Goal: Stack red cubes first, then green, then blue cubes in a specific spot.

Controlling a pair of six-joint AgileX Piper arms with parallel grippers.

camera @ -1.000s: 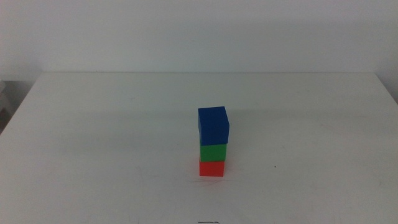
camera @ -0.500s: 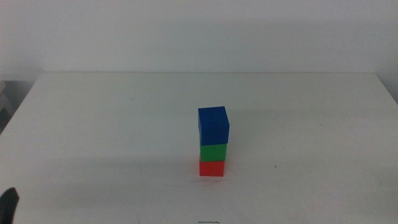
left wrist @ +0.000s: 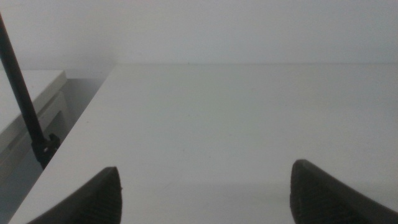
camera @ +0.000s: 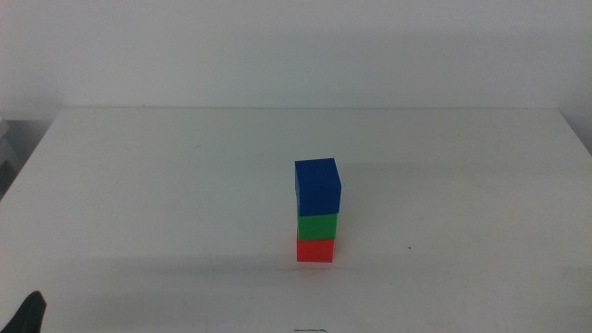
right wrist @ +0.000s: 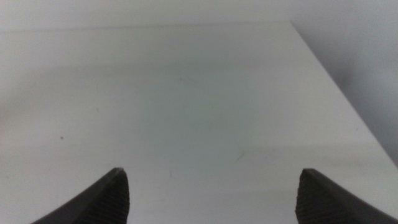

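Note:
A three-cube tower stands near the middle of the white table in the middle view: the red cube at the bottom, the green cube on it, the blue cube on top, turned slightly. No gripper touches it. My left gripper is open over bare table, and a dark tip of it shows at the bottom left corner of the middle view. My right gripper is open over bare table too, out of the middle view. Neither wrist view shows the cubes.
The table's left edge runs beside a thin black rod and a pale cabinet. The table's right edge drops off to grey floor. A white wall stands behind the table.
The tower has not moved. The dark tip of my left gripper has crept into the bottom left corner of the middle view and shifted slightly rightward.

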